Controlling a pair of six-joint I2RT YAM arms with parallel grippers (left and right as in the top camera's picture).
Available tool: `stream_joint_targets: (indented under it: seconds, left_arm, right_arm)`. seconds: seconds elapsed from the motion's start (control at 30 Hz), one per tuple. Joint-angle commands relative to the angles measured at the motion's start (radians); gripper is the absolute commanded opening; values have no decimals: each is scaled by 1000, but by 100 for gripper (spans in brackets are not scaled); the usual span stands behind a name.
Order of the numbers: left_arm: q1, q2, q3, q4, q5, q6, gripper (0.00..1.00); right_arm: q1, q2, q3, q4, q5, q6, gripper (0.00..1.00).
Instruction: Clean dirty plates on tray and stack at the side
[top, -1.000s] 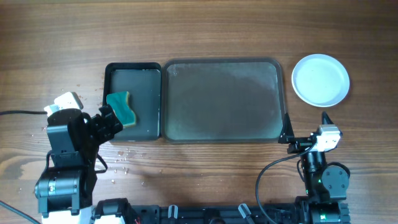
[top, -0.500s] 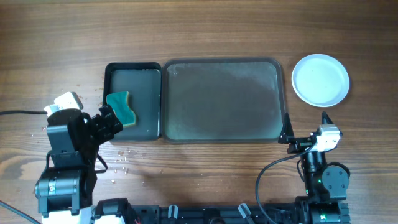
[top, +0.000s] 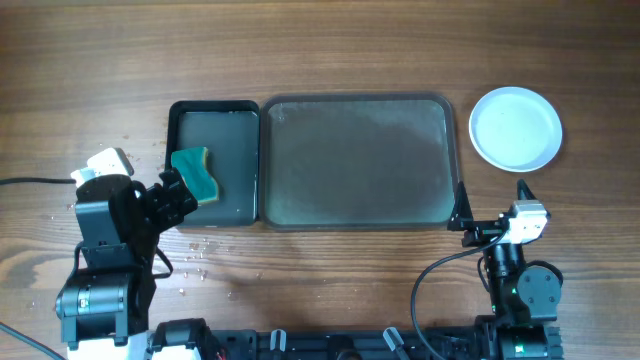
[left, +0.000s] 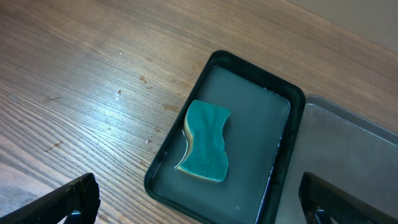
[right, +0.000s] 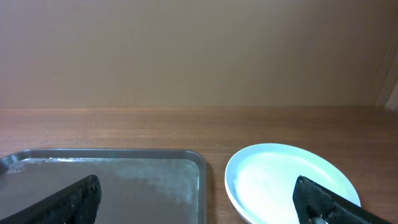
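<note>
the tray lay bare; the plates sat beside it, count unclear. both arms' jaws stood spread, empty. cleaning looked finished; only retreat seemed left.

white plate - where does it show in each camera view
Overhead: white plate upper right, on the bare table right of the grey tray.
Left wrist: not in it.
Right wrist: lower right, beside the tray's right rim.
Shared landmark: the grey tray, in all three views.
</note>
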Motion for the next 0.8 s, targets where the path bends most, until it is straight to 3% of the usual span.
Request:
stream_joint_targets:
  seconds: [0.0, 0.5, 0.77]
  left_arm:
    - [0, -33, 9, -11, -10, 9, 100]
    - [-5, -594, -52, -40, -9, 8, 100]
    - [-4, -741, -131, -58, -9, 8, 100]
  right_arm:
    - [3, -11, -2, 6, 2, -18, 100]
    - [3, -11, -2, 6, 2, -18, 100]
    - [3, -11, -2, 6, 2, -18, 100]
